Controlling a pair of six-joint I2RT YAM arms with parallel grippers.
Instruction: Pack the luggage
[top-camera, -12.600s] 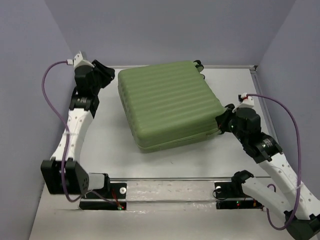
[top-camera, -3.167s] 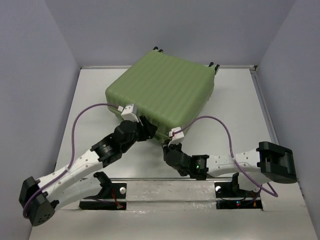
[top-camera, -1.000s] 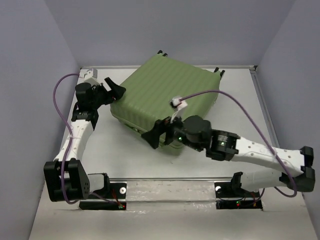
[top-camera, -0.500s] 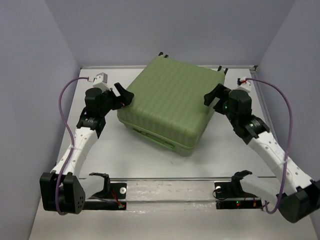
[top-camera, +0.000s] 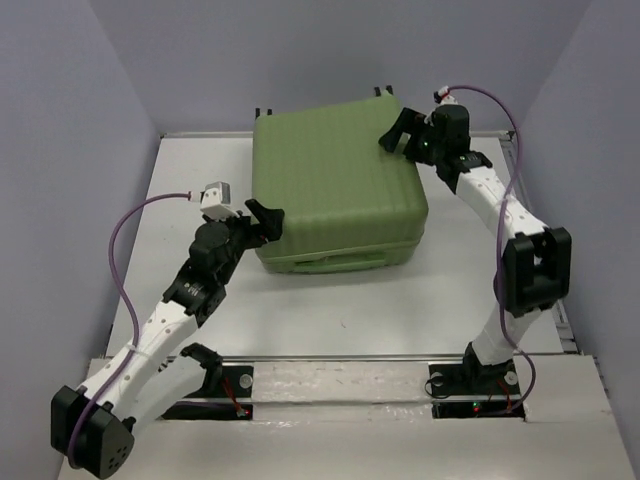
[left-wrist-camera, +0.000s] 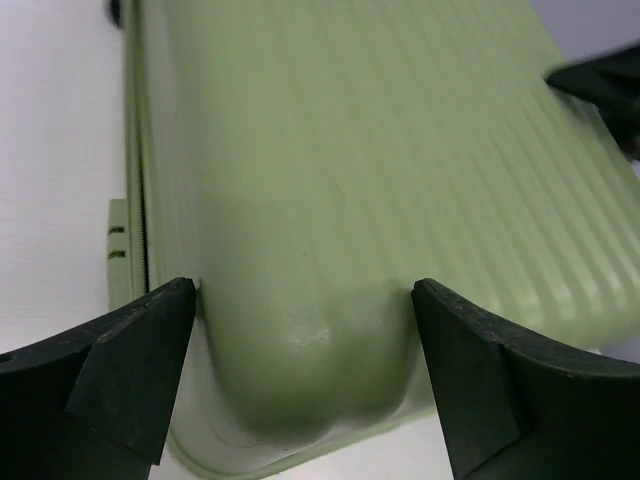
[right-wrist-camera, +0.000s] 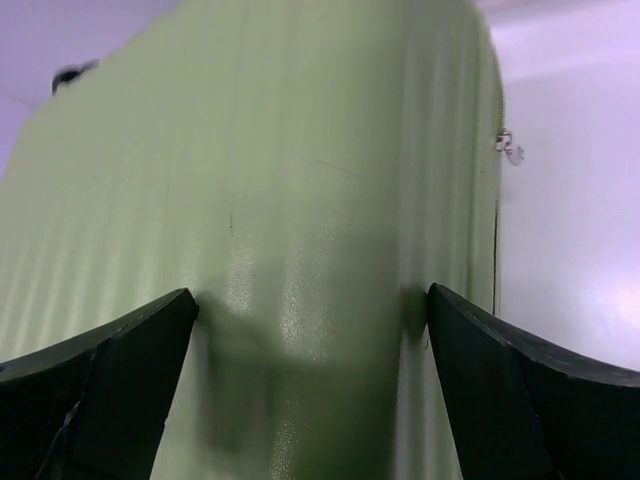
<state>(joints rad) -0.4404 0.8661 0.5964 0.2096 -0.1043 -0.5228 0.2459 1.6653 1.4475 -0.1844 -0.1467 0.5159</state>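
The desk (top-camera: 190, 190) carries the luggage (top-camera: 335, 185), which lies flat and closed, ribbed shell up, at the far middle. The left hand (top-camera: 270, 225) is open, its jaws straddling the luggage's near-left corner. The right hand (top-camera: 398, 130) is open, its jaws straddling the luggage's far-right corner.

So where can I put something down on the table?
Bare table lies left of the suitcase, and a wide strip runs between its front and the metal rail. Crowded: its near-left corner at the left end effector, its far-right corner at the right end effector.
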